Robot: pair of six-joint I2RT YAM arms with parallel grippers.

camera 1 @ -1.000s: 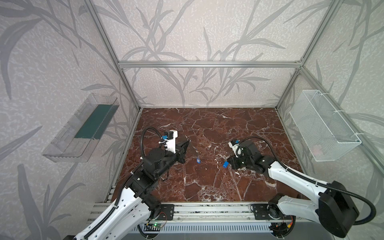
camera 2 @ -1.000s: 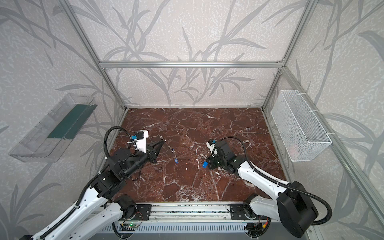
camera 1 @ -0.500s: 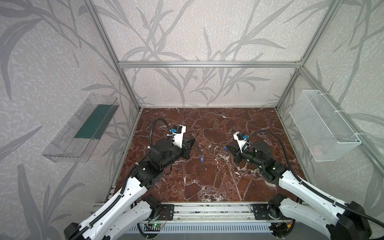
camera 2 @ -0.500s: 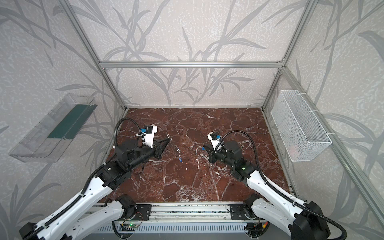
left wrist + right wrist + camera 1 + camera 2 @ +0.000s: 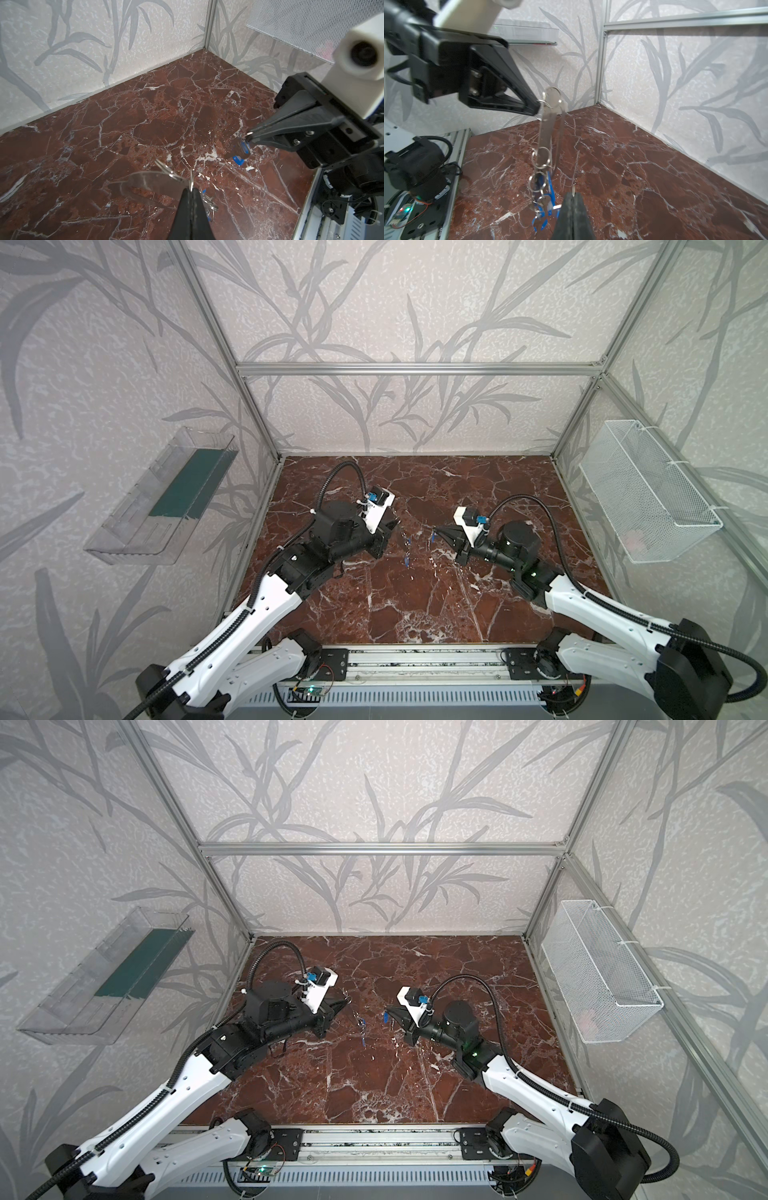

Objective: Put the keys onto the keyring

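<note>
- Left gripper (image 5: 395, 525): jaws closed on the keyring (image 5: 549, 122), gripping near the upper end of its edge, where a small split ring sits. Whether they pinch the plate itself or that ring cannot be told.
- Keyring: a flat grey metal plate, hanging edge-down from the left jaws, clear of the worktop (image 5: 415, 605) and near its middle.
- Keys (image 5: 544, 199): a cluster with blue tags, dangling on small rings from the keyring's lower end. It hangs above the red marble surface, between the two grippers.
- Right gripper (image 5: 437, 529): jaws closed on the small ring of a single key (image 5: 243, 148), whose blue tag hangs just below the fingertips. This key is apart from the keyring.
- The two grippers face each other across the hanging cluster, tips near but not touching.
- Wire basket (image 5: 648, 497): mounted on the right wall.
- Clear tray (image 5: 166, 497): mounted on the left wall, with a dark green sheet lying inside.
</note>
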